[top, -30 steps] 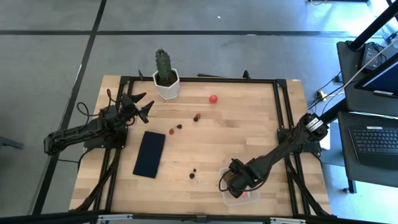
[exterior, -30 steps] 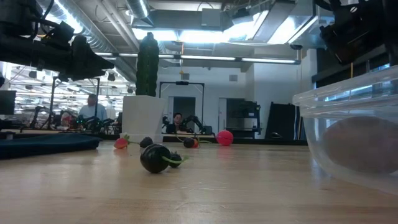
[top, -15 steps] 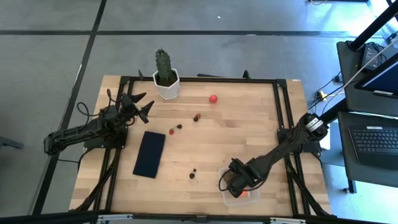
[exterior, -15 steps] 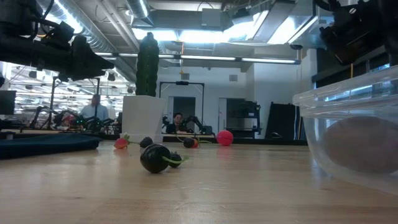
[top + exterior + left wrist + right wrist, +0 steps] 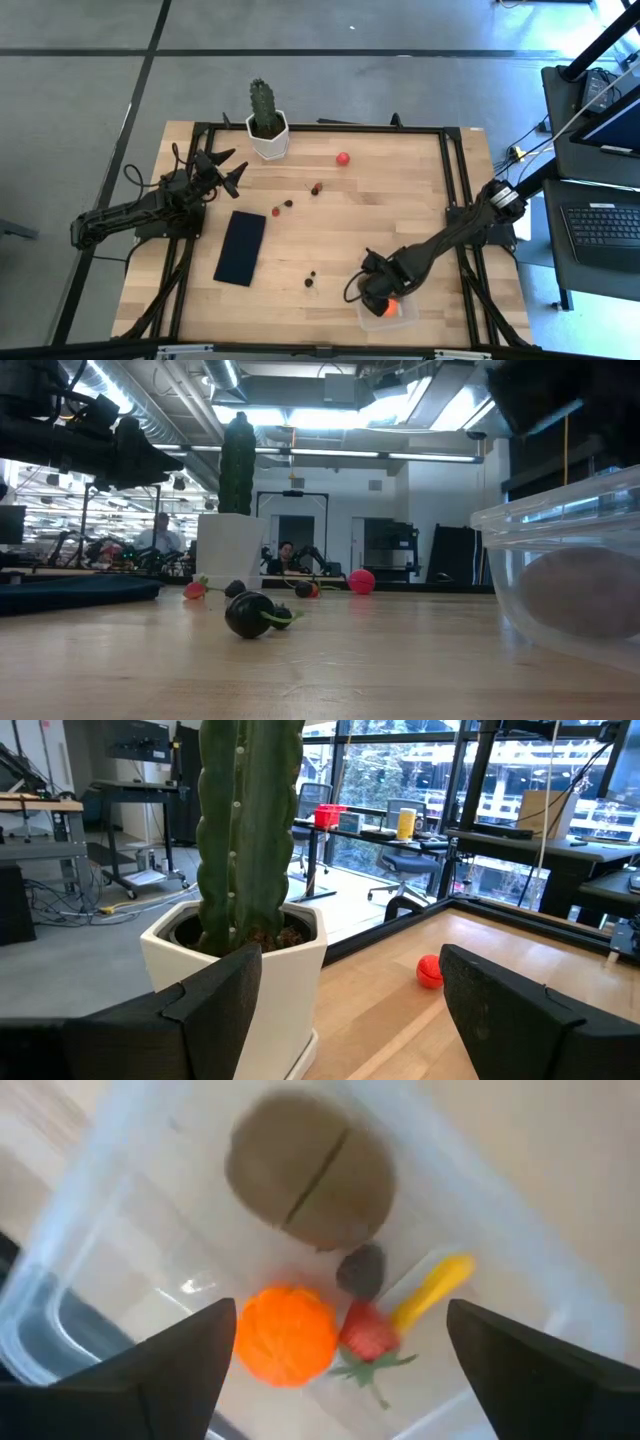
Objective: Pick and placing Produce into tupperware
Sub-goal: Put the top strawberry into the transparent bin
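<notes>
Near the front right corner of the wooden surface [image 5: 400, 210], the right hand [image 5: 375, 297] hangs over the clear container [image 5: 400, 318], its fingers spread apart and grasping nothing. Inside the container lie an orange ball [image 5: 286, 1334], a strawberry [image 5: 363, 1336], a thin yellow piece [image 5: 432, 1288], a small dark berry [image 5: 361, 1269] and a brown rounded piece [image 5: 310, 1168], perhaps a kiwi or potato. Out on the surface, a red ball [image 5: 343, 158] sits toward the far edge, and small dark bits [image 5: 312, 279] lie just left of the container, with more [image 5: 285, 205] near the middle. The left hand [image 5: 230, 170] waits released above the far left part, beside the cactus in its white pot [image 5: 267, 125] and beyond the dark navy rectangle [image 5: 241, 247].
</notes>
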Controlling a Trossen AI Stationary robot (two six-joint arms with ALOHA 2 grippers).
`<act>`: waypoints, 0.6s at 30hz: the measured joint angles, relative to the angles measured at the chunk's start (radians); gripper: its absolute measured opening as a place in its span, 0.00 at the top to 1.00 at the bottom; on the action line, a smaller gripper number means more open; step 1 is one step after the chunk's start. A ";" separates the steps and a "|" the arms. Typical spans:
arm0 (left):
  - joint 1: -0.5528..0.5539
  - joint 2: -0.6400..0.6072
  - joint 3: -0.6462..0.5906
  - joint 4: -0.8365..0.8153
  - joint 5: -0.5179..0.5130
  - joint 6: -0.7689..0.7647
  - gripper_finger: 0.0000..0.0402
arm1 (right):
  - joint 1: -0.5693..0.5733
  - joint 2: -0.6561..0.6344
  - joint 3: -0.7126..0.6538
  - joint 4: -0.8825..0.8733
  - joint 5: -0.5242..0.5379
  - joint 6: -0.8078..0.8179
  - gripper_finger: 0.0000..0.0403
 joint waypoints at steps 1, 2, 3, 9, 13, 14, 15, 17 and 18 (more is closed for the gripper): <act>0.000 0.000 0.000 0.000 0.000 0.000 0.26 | -0.009 0.000 0.023 -0.028 0.025 -0.033 0.10; 0.000 0.000 0.000 0.000 0.000 0.000 0.26 | -0.019 -0.001 0.046 -0.058 0.065 -0.065 0.10; 0.000 0.000 0.000 0.000 0.000 0.000 0.26 | -0.030 -0.002 0.072 -0.090 0.109 -0.095 0.10; 0.000 0.000 0.000 0.000 0.000 -0.001 0.26 | -0.116 -0.003 0.223 -0.270 0.431 -0.337 0.10; 0.000 0.000 0.000 0.000 0.000 -0.002 0.26 | -0.211 -0.004 0.278 -0.279 0.505 -0.583 0.10; 0.000 0.000 0.000 0.000 0.000 -0.002 0.26 | -0.242 -0.004 0.286 -0.278 0.506 -0.645 0.10; 0.000 0.000 0.000 0.000 0.000 -0.003 0.26 | -0.275 -0.004 0.292 -0.273 0.506 -0.703 0.10; 0.000 0.000 0.000 0.000 0.000 -0.003 0.26 | -0.346 -0.004 0.299 -0.248 0.505 -0.822 0.10; 0.000 0.000 0.000 0.000 0.000 -0.003 0.26 | -0.384 -0.004 0.300 -0.242 0.499 -0.876 0.10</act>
